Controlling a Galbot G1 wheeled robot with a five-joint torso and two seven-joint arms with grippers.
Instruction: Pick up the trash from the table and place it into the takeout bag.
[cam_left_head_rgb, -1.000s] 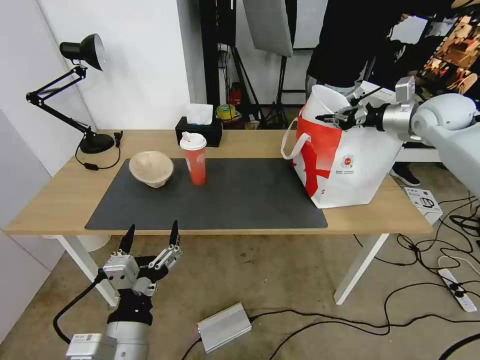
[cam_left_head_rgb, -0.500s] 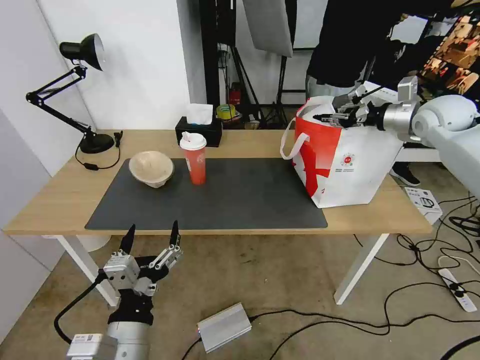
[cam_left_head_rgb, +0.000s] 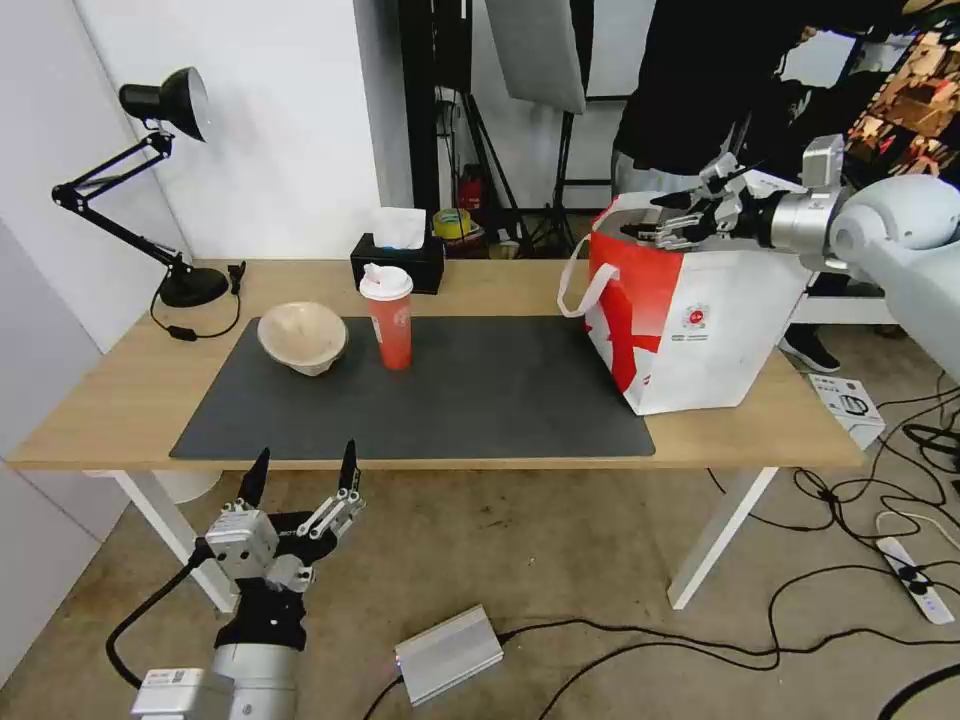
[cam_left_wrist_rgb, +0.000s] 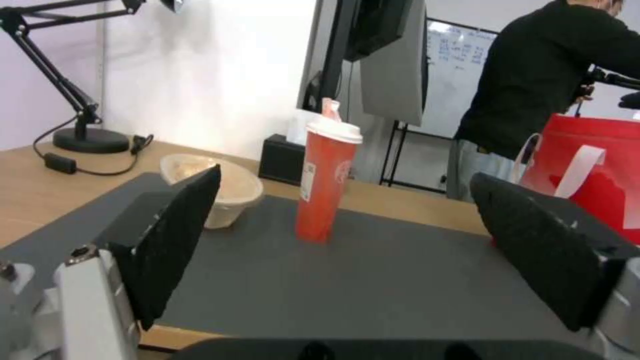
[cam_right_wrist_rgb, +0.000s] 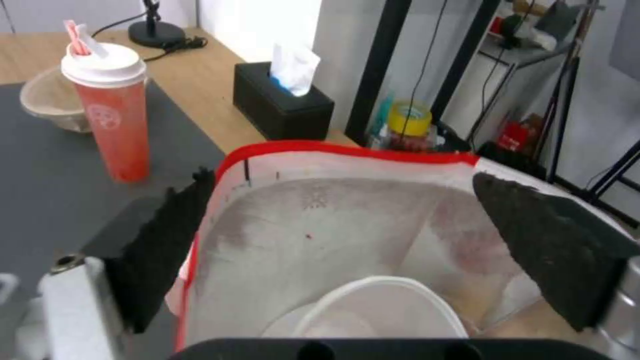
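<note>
The takeout bag (cam_left_head_rgb: 700, 320), white with red sides, stands on the right end of the table (cam_left_head_rgb: 110, 400). My right gripper (cam_left_head_rgb: 668, 215) hovers open just above its mouth. In the right wrist view the open gripper (cam_right_wrist_rgb: 340, 175) looks down into the bag (cam_right_wrist_rgb: 320, 230), where the large white bowl (cam_right_wrist_rgb: 380, 310) lies at the bottom. The red cup (cam_left_head_rgb: 388, 318) with its white lid and the beige pulp bowl (cam_left_head_rgb: 303, 338) stand on the dark mat (cam_left_head_rgb: 480, 390) at the left. My left gripper (cam_left_head_rgb: 300, 470) waits open in front of the table's front edge, and it (cam_left_wrist_rgb: 345, 175) faces the cup (cam_left_wrist_rgb: 323, 190) from a distance.
A black tissue box (cam_left_head_rgb: 398, 262) sits behind the cup. A desk lamp (cam_left_head_rgb: 165, 100) stands at the back left corner. A person in black (cam_left_head_rgb: 720, 90) stands behind the bag. Cables, a power strip (cam_left_head_rgb: 920, 585) and a silver box (cam_left_head_rgb: 448, 652) lie on the floor.
The white bowl left my right gripper and dropped into the bag. The right gripper opened and rose slightly. The left arm has not moved.
</note>
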